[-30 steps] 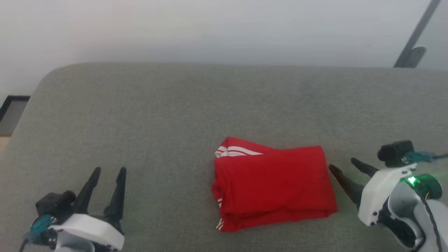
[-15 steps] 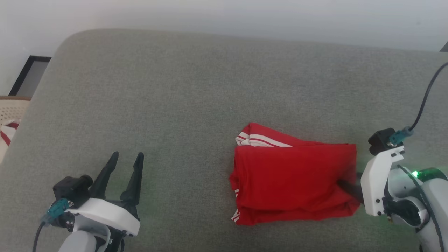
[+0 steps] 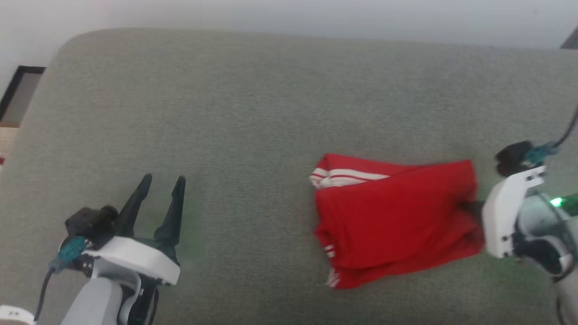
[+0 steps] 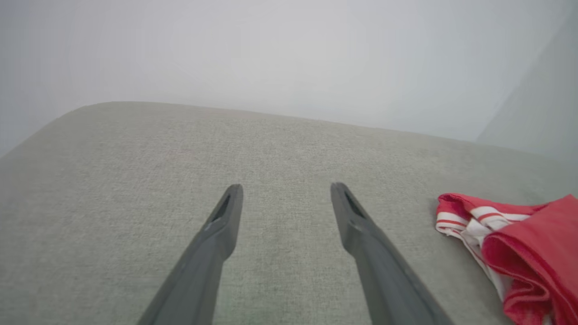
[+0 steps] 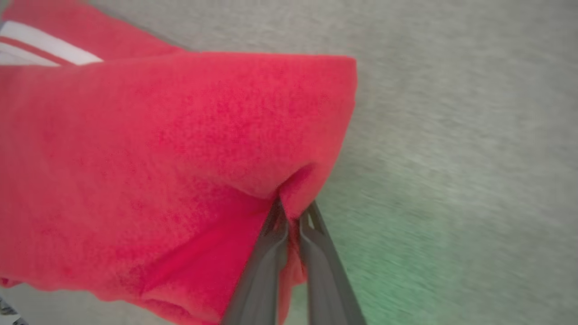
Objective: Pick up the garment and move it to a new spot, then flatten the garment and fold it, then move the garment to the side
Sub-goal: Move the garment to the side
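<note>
Red cloth of the garment (image 5: 158,149) is pinched between the two dark fingers of the right pincer (image 5: 291,212), which are drawn close together on a small fold at the cloth's near right edge. In the right wrist view the cloth puckers into a crease where the fingers bite, and the corner above them stands up a little off the surface. From the head the fingers are mostly buried in the cloth, with the white wrist housing just beside the garment's right side and a green light (image 3: 556,201) glowing on the arm behind it.

The garment lies as a folded, roughly rectangular bundle on the right half of a grey upholstered surface (image 3: 253,113). Its striped white trim (image 3: 343,176) shows at the far left corner, and more white edging peeks out at the near left corner. The bundle sits skewed, its right end farther from the robot than its left.

The left pincer (image 3: 163,178) hovers at the near left, well apart from the garment, its fingers spread wide with nothing between them and pointing away over bare upholstery. A pale wall (image 4: 271,54) rises beyond the surface's far edge.
</note>
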You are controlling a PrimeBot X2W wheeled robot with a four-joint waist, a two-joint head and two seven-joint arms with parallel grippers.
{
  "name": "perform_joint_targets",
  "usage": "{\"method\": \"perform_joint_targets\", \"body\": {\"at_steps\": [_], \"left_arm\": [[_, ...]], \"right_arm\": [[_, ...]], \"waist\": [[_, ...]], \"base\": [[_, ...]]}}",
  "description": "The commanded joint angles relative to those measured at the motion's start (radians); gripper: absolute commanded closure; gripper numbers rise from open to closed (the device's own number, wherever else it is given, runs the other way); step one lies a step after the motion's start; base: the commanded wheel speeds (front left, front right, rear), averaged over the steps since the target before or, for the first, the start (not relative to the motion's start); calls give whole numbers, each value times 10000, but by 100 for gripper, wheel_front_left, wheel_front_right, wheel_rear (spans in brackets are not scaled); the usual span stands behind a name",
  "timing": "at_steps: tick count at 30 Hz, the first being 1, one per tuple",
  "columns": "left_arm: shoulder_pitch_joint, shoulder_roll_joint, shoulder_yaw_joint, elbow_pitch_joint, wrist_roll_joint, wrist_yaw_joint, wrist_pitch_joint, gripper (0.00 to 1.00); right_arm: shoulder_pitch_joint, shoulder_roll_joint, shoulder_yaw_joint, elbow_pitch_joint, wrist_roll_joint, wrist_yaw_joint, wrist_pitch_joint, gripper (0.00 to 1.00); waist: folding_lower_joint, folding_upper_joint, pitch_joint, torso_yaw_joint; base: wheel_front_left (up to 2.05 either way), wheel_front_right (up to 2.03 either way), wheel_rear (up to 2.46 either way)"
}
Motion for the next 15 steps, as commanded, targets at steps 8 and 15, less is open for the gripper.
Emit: {"method": "perform_joint_targets", "body": {"at_steps": [8, 15], "left_arm": [[-957, 90, -628, -152, 175, -20, -44, 0], [-2044, 136, -1505, -145, 157, -20, -44, 0]], "right_arm": [[-581, -763, -1085, 48, -556, -20, -189, 100], [-1538, -1495, -1551, 619, -960, -18, -557, 100]], "waist": [[0, 0, 524, -901], [0, 0, 1133, -1819]], "base": [[0, 0, 0], [0, 0, 0]]}}
